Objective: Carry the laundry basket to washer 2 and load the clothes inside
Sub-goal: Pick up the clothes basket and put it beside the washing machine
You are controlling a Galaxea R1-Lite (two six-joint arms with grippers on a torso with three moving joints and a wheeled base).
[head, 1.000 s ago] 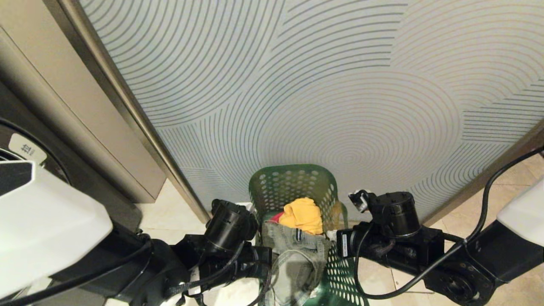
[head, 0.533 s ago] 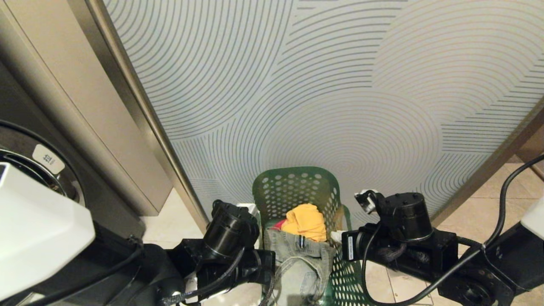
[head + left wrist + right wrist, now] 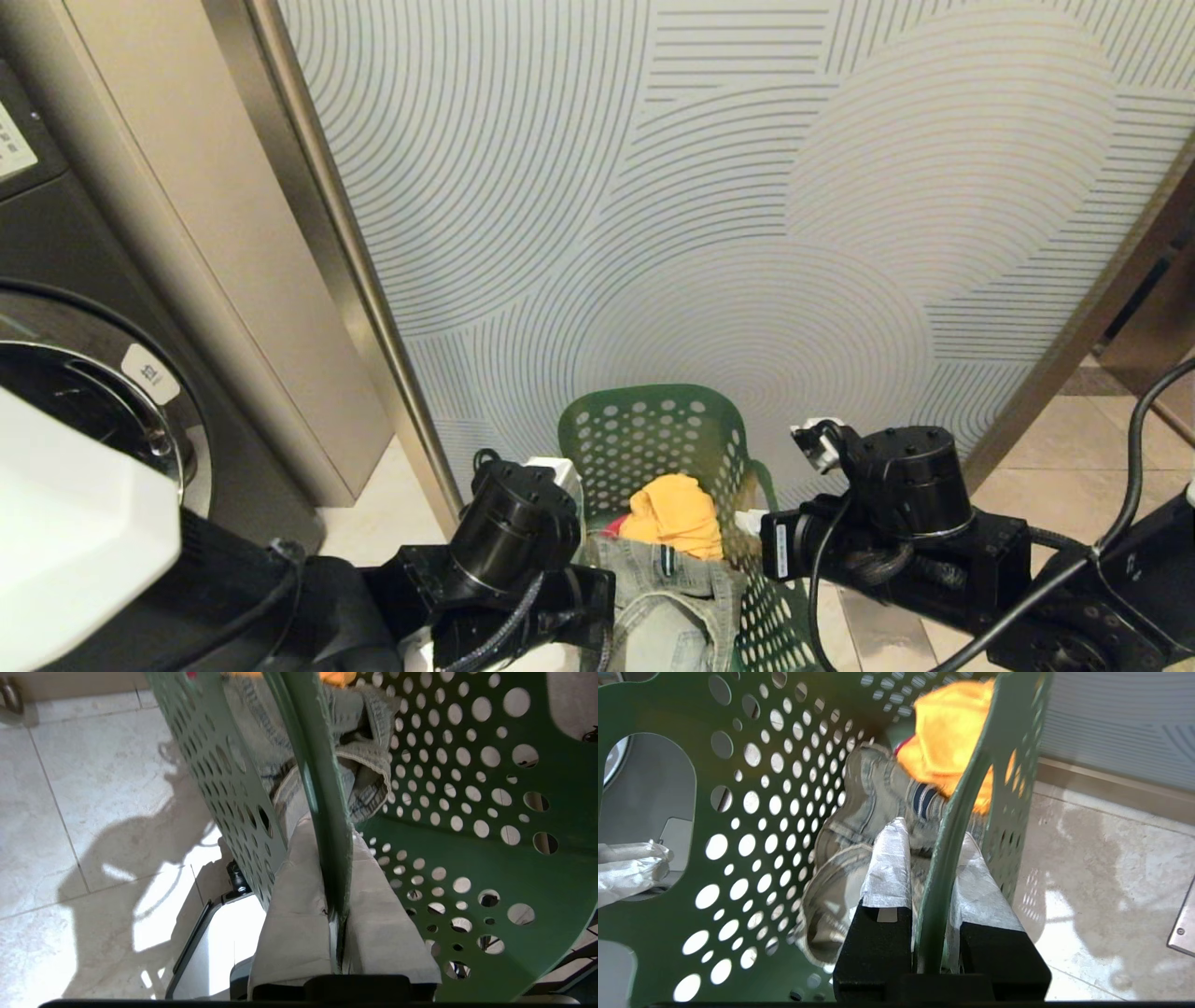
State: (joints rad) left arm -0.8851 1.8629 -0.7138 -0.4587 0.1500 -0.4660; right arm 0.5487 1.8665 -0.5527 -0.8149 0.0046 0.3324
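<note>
At far left of the head view, a dark grey front-load washer (image 3: 65, 373) shows part of its chrome-rimmed round door, with a small white label on the rim; its number cannot be read. Just right of it stands a beige panel (image 3: 187, 233) with a metal edge strip, then a wide wall (image 3: 747, 205) patterned with fine curved lines.

Low centre, against the patterned wall, the laundry basket (image 3: 653, 434) is held between the two arms, above a pale tiled floor (image 3: 70, 788). Dark green, round-holed sides, far end rounded.

Left end effector (image 3: 336, 882): narrow, taped fingers (image 3: 299, 896) clamped on the basket's thin left rim, one finger outside the wall, one inside. Its arm's black wrist sits just left of the basket in the head view.

Inside the basket lie the clothes (image 3: 674, 551): grey denim jeans nearest the robot, a yellow-orange cloth behind them toward the wall, a sliver of red at the yellow cloth's left edge.

Right end effector (image 3: 934, 858): narrow likewise, taped fingers (image 3: 889, 868) pinching the basket's right rim, inner finger close over the jeans. Black cable loops along the right arm.
</note>
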